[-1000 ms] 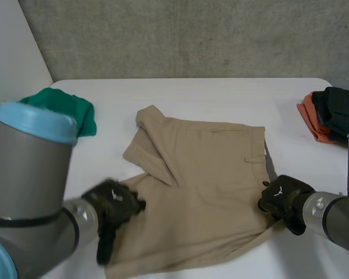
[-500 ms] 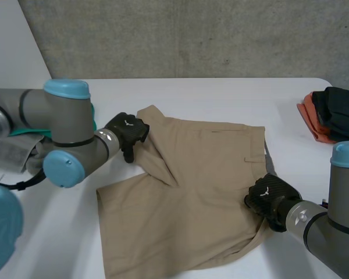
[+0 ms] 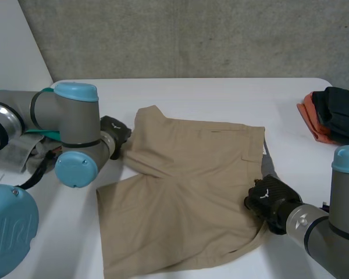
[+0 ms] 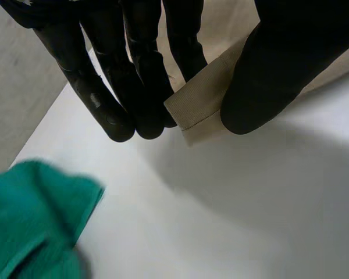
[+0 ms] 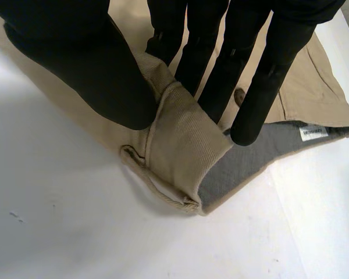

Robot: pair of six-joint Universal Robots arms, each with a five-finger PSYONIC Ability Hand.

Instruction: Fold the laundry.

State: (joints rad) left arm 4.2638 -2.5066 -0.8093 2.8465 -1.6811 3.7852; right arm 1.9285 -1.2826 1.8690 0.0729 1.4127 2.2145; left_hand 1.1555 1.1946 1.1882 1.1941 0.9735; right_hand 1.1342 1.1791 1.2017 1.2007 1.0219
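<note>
A single pair of beige shorts (image 3: 192,192) lies spread in the middle of the white surface (image 3: 221,96), with the waistband toward the robot's right and the two legs toward its left. The left hand (image 3: 113,131) is clamped on the hem (image 4: 203,99) of the far leg, at its inner corner, with the cloth pinched between the fingers (image 4: 134,87) and the thumb (image 4: 279,70). The right hand (image 3: 271,200) grips the waistband (image 5: 180,145) toward its near end. There the band is caught between thumb and fingers and turned up enough to show the grey lining. The step looks like pulling the shorts flat ahead of folding one leg over the other. To do it well, both hands should draw apart gently until the diagonal crease where the legs meet flattens out. They should then lift together and only a little, so the rest of the cloth does not slide. Both pinches look shallow and close to the edge, so a sharp tug could pull the cloth free. Four more pieces of laundry lie off to the sides: one green and one grey cloth (image 4: 29,221) near the left hand, and one orange cloth (image 3: 307,119) with one black garment (image 3: 340,113) on it, well apart at the right edge.
</note>
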